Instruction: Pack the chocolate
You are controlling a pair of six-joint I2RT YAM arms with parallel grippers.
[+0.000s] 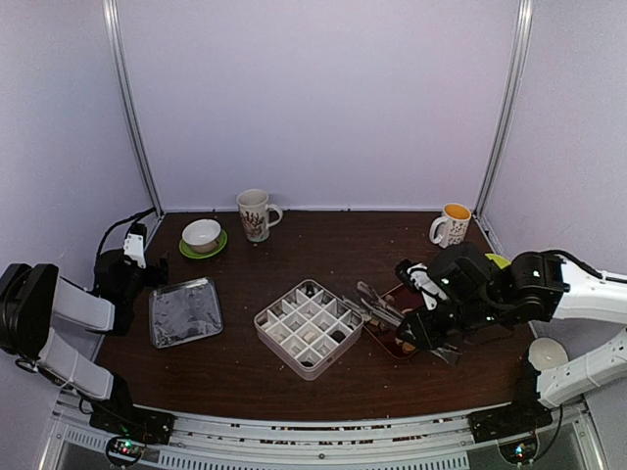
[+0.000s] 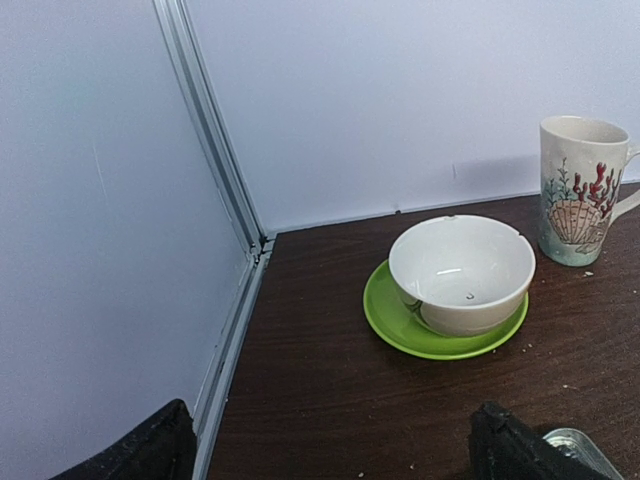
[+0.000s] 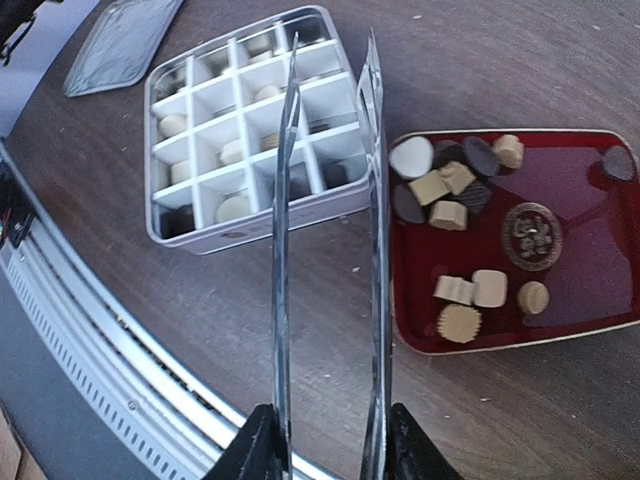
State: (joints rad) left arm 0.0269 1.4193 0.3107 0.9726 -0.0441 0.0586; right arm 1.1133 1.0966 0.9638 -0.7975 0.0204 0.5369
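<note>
The chocolate [image 3: 450, 195] lies as tan, white and dark pieces in a red tray [image 3: 580, 260], right of a white divided box [image 3: 260, 225]. More pieces [image 3: 233, 208] sit in several of the box's cells. My right gripper [image 3: 327, 440] is shut on long metal tongs [image 3: 375, 200]. Their blades stand apart and reach over the box's far right side, with nothing between the tips. In the top view the right gripper [image 1: 431, 328] hovers over the red tray [image 1: 390, 343] beside the box [image 1: 312, 326]. My left gripper [image 2: 330, 460] is open at the table's far left, holding nothing.
A white bowl [image 2: 460, 275] on a green saucer [image 2: 400, 325] and a shell-print mug [image 2: 580, 190] stand ahead of the left gripper. A silver lid [image 1: 184, 311] lies left of the box. A yellow-filled mug [image 1: 453, 225] stands at the back right. Frame posts line both sides.
</note>
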